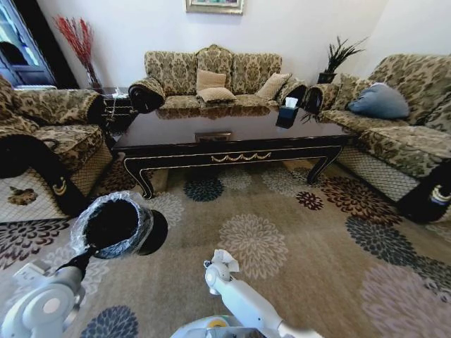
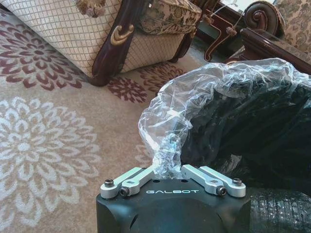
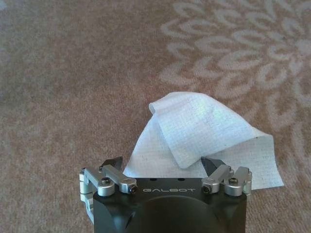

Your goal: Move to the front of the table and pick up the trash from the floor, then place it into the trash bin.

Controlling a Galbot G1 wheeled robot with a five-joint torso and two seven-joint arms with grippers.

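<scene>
Pinching crinkled liner [image 2: 194, 97], left gripper [image 2: 167, 170]; right gripper [image 3: 163, 167] closing on tissue [image 3: 204, 131].

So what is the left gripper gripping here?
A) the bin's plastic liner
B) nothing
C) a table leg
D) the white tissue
A: in the left wrist view the left gripper is pinched on the clear liner of the trash bin.

Floral carpet [image 1: 296, 232], patterned sofas [image 1: 211, 74], perhaps framed picture [image 1: 215, 5].
</scene>
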